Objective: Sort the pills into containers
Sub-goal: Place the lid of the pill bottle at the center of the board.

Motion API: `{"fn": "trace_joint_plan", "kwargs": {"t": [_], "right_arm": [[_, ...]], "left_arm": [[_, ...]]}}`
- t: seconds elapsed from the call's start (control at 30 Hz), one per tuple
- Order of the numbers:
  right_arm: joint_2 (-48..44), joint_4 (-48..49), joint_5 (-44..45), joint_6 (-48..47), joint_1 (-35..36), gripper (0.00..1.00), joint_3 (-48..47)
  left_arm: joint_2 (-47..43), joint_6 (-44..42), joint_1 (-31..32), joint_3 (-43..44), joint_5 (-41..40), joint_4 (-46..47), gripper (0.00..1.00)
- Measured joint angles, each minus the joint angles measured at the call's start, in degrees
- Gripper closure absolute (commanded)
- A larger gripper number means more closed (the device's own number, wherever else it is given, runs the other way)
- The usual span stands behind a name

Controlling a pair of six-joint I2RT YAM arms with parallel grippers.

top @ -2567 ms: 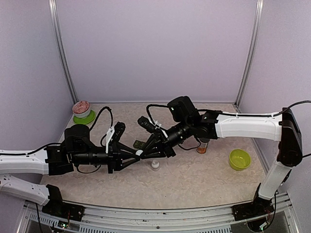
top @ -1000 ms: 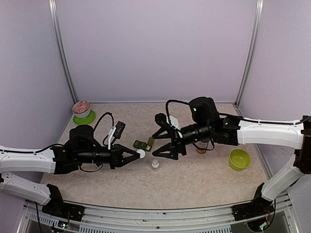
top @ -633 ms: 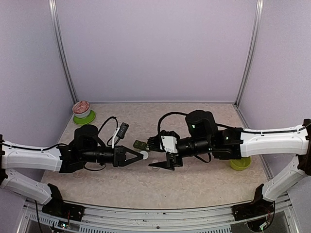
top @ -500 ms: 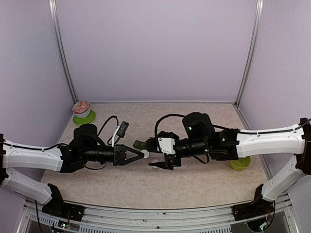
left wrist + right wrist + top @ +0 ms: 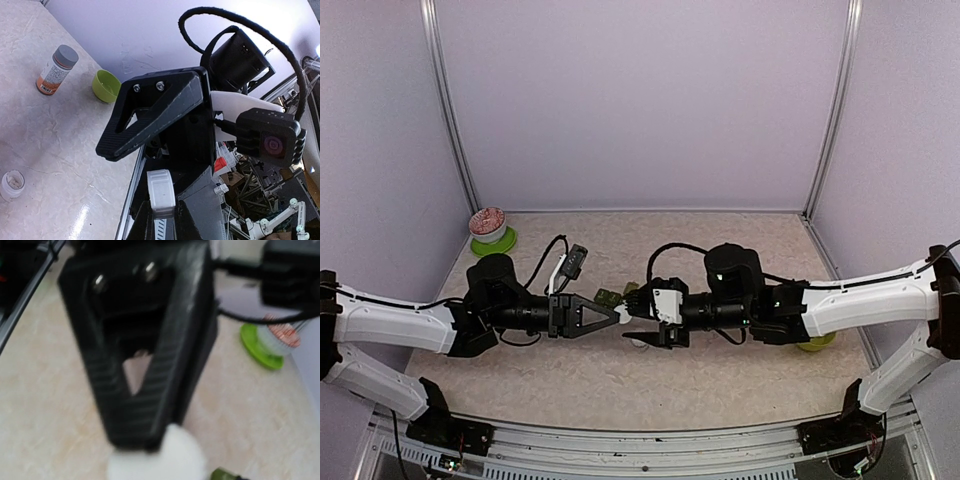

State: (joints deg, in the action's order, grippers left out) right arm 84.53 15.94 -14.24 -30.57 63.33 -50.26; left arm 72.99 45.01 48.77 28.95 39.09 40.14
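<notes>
Holding a white cap point(image 5: 161, 189) tight, the left gripper point(image 5: 616, 316) meets the right gripper point(image 5: 640, 320), whose jaws stand apart. Containers point(image 5: 609, 296) lie just behind, midway between the desk point(image 5: 720, 400) side edges. Sorting is judged not begun.

Lime-green bowl point(image 5: 106, 86) on table point(image 5: 720, 390), right side; red-filled dish point(image 5: 487, 222) on green saucer point(image 5: 496, 245), back-left corner.

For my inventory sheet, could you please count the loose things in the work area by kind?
Bottles: 2, an orange bottle and a small white bottle.
Bowls: 2, a lime-green bowl and a white bowl.
Saucers: 1, a green saucer.
Pill boxes: 1, a dark green pill box.
Caps: 1, a white cap.
Total: 7.
</notes>
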Motion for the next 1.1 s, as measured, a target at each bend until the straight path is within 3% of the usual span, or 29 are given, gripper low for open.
{"fn": "trace_joint_plan", "kwargs": {"t": [0.2,0.63,1.1], "right_arm": [[-1.20,4.94,-0.66,0.11,0.00,0.47,2.69],[-3.34,9.77,-5.73,-0.02,0.00,0.54,5.22],[-3.34,9.66,-5.01,-0.92,0.00,0.55,5.11]], "left_arm": [[0.28,1.31,0.00,-0.61,1.18,2.23,1.00],[1.95,3.78,0.00,-1.38,2.80,6.34,1.00],[2.14,4.66,0.00,-1.44,3.56,7.13,1.00]]}}
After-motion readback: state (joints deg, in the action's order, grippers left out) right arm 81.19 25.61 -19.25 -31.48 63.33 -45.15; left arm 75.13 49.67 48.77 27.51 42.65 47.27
